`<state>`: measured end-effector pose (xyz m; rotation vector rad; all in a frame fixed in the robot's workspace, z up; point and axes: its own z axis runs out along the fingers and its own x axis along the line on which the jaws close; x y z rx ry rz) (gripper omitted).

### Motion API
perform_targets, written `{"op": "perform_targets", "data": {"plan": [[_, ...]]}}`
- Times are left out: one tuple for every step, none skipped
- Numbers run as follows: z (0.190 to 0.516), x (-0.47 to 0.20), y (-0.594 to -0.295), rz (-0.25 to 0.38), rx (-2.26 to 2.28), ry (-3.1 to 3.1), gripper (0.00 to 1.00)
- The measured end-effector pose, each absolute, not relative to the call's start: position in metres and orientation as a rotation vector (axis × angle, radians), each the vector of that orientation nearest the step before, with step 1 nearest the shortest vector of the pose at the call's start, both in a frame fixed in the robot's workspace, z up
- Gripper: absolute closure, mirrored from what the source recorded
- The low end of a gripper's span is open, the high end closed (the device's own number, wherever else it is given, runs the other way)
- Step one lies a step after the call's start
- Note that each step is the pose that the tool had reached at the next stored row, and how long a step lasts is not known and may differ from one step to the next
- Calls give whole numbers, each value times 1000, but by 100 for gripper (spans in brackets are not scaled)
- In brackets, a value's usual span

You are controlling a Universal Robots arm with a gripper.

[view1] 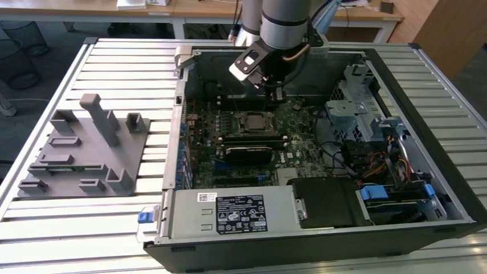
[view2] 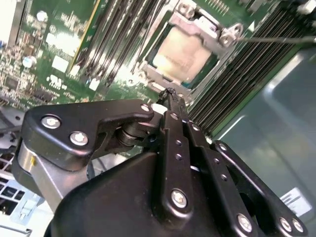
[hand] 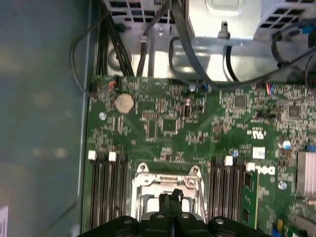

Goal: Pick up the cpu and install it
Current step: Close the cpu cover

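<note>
Hovering gripper (view2: pixel 170 94), closed, above seated cpu (view2: pixel 180 53); exterior view adds grey holder (view1: pixel 76 155)

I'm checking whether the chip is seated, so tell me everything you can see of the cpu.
The cpu is a small flat square with a pale, silvery, faintly smudged metal top. It lies level inside the metal socket frame on the green motherboard, between rows of dark memory slots. The frame borders its edges; whether it is clamped I cannot tell. The gripper, fingers shut and empty, hangs by the frame's corner, not visibly touching the chip.
</note>
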<state>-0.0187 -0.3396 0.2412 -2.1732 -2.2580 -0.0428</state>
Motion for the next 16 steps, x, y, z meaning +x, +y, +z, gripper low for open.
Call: {"op": "perform_targets", "data": {"plan": [[241,-21,-340,-43,-2173,-2258,89],[241,-24,-340,-43,-2173,-2258,89],[240,-26,-340,-43,-2173,-2258,89],[239,-28,-340,-43,-2173,-2258,89],[239,-30,-340,-43,-2173,-2258,89],[238,-32,-340,-43,-2173,-2258,89],[237,-34,-340,-43,-2173,-2258,89],[236,-36,-340,-43,-2173,-2258,89],[234,-39,-340,-43,-2173,-2258,89],[233,-42,-340,-43,-2173,-2258,89],[231,-45,-340,-43,-2173,-2258,89],[229,-48,-340,-42,-2173,-2258,89],[228,-50,-340,-43,-2173,-2258,89],[226,-52,-340,-43,-2173,-2258,89],[225,-53,-340,-42,-2173,-2258,89],[225,-54,-340,-39,-2172,-2257,89]]}}
